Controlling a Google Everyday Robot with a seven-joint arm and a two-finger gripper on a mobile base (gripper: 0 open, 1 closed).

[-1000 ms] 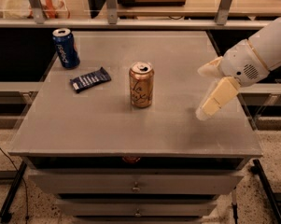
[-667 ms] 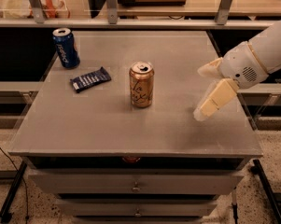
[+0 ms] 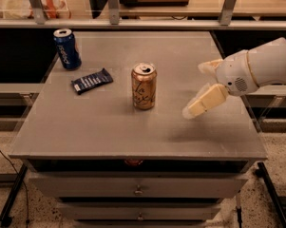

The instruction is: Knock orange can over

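One white arm (image 3: 261,68) extended over the desk's (image 3: 85,132) right edge, its pincer (image 3: 194,90) spread wide and empty, apart from the upright orange can (image 3: 144,87) mid-desk.

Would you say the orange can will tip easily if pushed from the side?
Probably: the orange can stands upright, tall and narrow, so a high push from the gripper, open beside it, should topple it. Being round, it would likely roll afterwards.
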